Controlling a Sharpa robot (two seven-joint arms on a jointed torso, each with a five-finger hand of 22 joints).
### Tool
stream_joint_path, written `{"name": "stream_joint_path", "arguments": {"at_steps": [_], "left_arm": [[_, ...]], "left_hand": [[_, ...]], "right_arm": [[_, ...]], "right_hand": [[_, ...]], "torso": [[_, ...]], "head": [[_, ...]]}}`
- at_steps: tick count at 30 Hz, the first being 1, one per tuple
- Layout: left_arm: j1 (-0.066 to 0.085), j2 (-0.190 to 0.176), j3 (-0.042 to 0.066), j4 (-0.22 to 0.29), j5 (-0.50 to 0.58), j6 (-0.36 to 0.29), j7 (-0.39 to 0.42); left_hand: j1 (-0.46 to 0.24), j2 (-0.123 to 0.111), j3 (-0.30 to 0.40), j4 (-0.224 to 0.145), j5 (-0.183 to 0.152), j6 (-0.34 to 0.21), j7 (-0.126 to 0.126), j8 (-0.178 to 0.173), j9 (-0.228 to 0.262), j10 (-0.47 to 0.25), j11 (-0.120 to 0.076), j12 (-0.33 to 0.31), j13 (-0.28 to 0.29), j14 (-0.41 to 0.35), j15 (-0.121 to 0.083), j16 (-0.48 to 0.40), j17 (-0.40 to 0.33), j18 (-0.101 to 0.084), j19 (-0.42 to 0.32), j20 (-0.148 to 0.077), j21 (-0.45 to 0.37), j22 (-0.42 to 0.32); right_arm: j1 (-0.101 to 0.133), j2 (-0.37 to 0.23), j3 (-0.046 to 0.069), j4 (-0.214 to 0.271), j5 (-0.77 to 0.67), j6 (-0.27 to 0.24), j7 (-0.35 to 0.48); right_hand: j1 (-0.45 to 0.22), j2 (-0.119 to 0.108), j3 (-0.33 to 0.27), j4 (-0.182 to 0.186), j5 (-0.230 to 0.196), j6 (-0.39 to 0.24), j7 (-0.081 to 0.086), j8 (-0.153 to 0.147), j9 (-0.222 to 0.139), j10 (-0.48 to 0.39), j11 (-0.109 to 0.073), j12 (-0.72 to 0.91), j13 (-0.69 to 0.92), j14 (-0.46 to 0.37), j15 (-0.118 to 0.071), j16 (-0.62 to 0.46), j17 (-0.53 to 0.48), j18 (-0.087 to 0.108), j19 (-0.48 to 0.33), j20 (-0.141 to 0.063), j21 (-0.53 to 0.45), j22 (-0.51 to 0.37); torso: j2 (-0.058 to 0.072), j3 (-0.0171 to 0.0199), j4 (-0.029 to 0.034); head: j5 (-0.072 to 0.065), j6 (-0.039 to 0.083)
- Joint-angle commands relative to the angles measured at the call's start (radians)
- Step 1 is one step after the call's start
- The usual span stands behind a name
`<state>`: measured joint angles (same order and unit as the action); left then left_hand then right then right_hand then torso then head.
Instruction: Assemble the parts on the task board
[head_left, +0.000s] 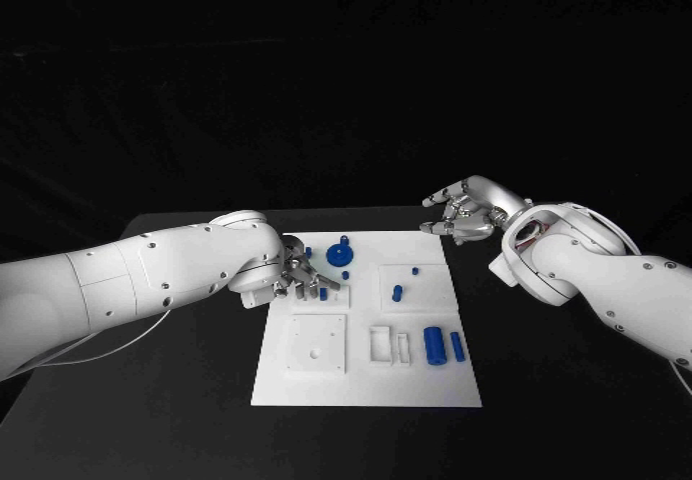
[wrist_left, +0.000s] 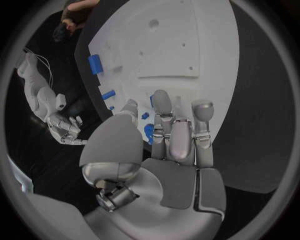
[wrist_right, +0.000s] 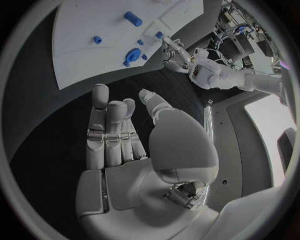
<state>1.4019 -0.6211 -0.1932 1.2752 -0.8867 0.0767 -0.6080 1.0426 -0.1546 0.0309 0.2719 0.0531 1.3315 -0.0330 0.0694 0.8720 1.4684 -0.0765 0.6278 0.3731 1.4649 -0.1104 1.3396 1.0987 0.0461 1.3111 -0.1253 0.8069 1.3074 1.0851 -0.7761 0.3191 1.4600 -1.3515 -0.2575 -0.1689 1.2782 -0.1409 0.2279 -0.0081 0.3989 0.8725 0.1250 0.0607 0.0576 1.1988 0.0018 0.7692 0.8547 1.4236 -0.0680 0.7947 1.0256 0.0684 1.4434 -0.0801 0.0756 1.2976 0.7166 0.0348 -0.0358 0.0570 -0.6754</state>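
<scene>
Left hand (head_left: 299, 275) hovers fingers-down over the task board (head_left: 368, 385) beside a blue gear (head_left: 339, 254); its grasp cannot be told. Right hand (head_left: 464, 210) hovers released, off-board.

No readable text or labels

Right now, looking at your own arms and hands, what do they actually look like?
Both arms are smooth, rounded white shells dotted with small dark screw holes. Each ends in a silver metal hand, the left hand and the right hand, with jointed fingers bearing grey pads. A thin pale cable trails from the left arm.
</scene>
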Motion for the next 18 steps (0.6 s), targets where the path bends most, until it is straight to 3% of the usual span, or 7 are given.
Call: {"name": "stream_joint_path", "arguments": {"at_steps": [1,9,11,12,13,14,18], "left_arm": [[0.001,-0.006,0.014,0.011,0.018,-0.016,0.012],[0.005,-0.022,0.052,0.016,0.049,-0.033,0.012],[0.008,-0.024,0.062,0.010,0.053,-0.036,0.014],[0.011,-0.025,0.066,0.006,0.055,-0.037,0.015],[0.014,-0.026,0.070,0.000,0.059,-0.036,0.016],[0.018,-0.027,0.073,-0.007,0.062,-0.031,0.018],[0.038,-0.021,0.080,-0.050,0.090,0.013,0.032]], "left_hand": [[-0.003,-0.019,-0.007,0.019,-0.005,-0.004,0.005,0.000,-0.041,0.046,0.002,-0.004,-0.005,-0.005,-0.001,-0.006,-0.002,-0.017,0.001,-0.007,-0.006,0.045],[-0.002,0.006,-0.067,0.016,-0.005,-0.007,0.008,0.012,-0.118,0.046,0.003,-0.003,-0.014,-0.006,-0.003,-0.013,-0.009,-0.019,0.003,-0.010,-0.021,0.043],[0.027,0.046,-0.051,-0.009,-0.002,-0.015,0.011,0.011,-0.123,0.044,0.005,-0.010,-0.016,-0.011,-0.003,-0.024,-0.023,-0.018,-0.004,-0.010,-0.041,0.037],[0.033,0.075,-0.061,-0.052,0.015,-0.025,0.014,0.014,-0.127,0.045,0.008,-0.030,-0.018,-0.015,-0.002,-0.040,-0.041,-0.015,-0.012,-0.008,-0.061,0.031],[0.046,0.106,-0.069,-0.093,0.084,-0.037,0.016,0.015,-0.132,0.044,0.008,-0.045,-0.018,-0.019,-0.004,-0.054,-0.056,-0.010,-0.018,-0.009,-0.081,0.025],[0.037,0.150,-0.112,-0.153,0.101,-0.061,0.024,0.007,-0.173,0.045,0.009,-0.065,-0.012,-0.018,0.000,-0.065,-0.066,-0.006,-0.017,-0.003,-0.096,0.020],[0.059,0.205,-0.151,-0.218,0.124,-0.103,0.040,0.011,-0.312,0.043,0.018,-0.094,0.004,-0.034,0.003,-0.089,-0.093,0.001,-0.031,0.000,-0.153,0.010]], "right_arm": [[-0.001,0.001,0.000,-0.005,0.010,-0.008,0.013],[-0.002,0.001,0.000,-0.013,0.019,-0.012,0.014],[-0.002,0.001,0.000,-0.014,0.020,-0.011,0.014],[-0.002,0.001,0.000,-0.014,0.020,-0.011,0.014],[-0.002,0.001,0.000,-0.015,0.021,-0.011,0.014],[-0.002,0.002,0.000,-0.016,0.021,-0.010,0.014],[-0.002,0.002,0.000,-0.017,0.022,-0.010,0.014]], "right_hand": [[-0.008,-0.002,-0.004,0.006,0.000,-0.007,-0.001,-0.004,-0.001,-0.007,0.001,0.002,-0.002,-0.006,0.004,-0.007,-0.003,0.010,-0.006,0.000,-0.003,-0.003],[-0.007,-0.002,-0.007,0.010,0.000,-0.009,-0.001,-0.005,-0.001,-0.007,0.001,0.002,-0.003,-0.006,0.004,-0.007,-0.004,0.010,-0.006,0.000,-0.003,-0.005],[-0.007,-0.002,-0.007,0.010,0.000,-0.009,-0.001,-0.005,-0.001,-0.007,0.001,0.002,-0.003,-0.006,0.004,-0.007,-0.004,0.010,-0.006,0.000,-0.003,-0.005],[-0.007,-0.002,-0.007,0.010,0.000,-0.009,-0.001,-0.005,-0.001,-0.007,0.001,0.002,-0.003,-0.006,0.004,-0.007,-0.004,0.010,-0.006,0.000,-0.003,-0.005],[-0.007,-0.002,-0.007,0.010,0.000,-0.009,-0.001,-0.005,-0.001,-0.007,0.001,0.002,-0.003,-0.006,0.004,-0.007,-0.004,0.010,-0.006,0.000,-0.003,-0.005],[-0.005,-0.001,-0.007,0.011,0.002,-0.007,-0.001,-0.004,-0.001,-0.006,0.000,0.003,-0.003,-0.005,0.004,-0.006,-0.004,0.010,-0.006,-0.001,-0.003,-0.006],[-0.005,-0.001,-0.007,0.011,0.002,-0.007,-0.001,-0.004,-0.001,-0.006,0.000,0.003,-0.003,-0.005,0.004,-0.006,-0.004,0.010,-0.006,-0.001,-0.003,-0.006]], "torso": [[-0.002,0.0003,0.0004],[0.001,0.0011,0.0010],[0.001,0.0009,0.0003],[0.001,0.0009,0.0002],[0.001,0.0009,0.0002],[0.002,0.0011,0.0001],[0.002,0.0017,-0.0003]], "head": [[0.001,0.007],[0.001,0.019],[0.003,0.023],[0.003,0.024],[0.003,0.024],[0.003,0.026],[0.003,0.033]]}}
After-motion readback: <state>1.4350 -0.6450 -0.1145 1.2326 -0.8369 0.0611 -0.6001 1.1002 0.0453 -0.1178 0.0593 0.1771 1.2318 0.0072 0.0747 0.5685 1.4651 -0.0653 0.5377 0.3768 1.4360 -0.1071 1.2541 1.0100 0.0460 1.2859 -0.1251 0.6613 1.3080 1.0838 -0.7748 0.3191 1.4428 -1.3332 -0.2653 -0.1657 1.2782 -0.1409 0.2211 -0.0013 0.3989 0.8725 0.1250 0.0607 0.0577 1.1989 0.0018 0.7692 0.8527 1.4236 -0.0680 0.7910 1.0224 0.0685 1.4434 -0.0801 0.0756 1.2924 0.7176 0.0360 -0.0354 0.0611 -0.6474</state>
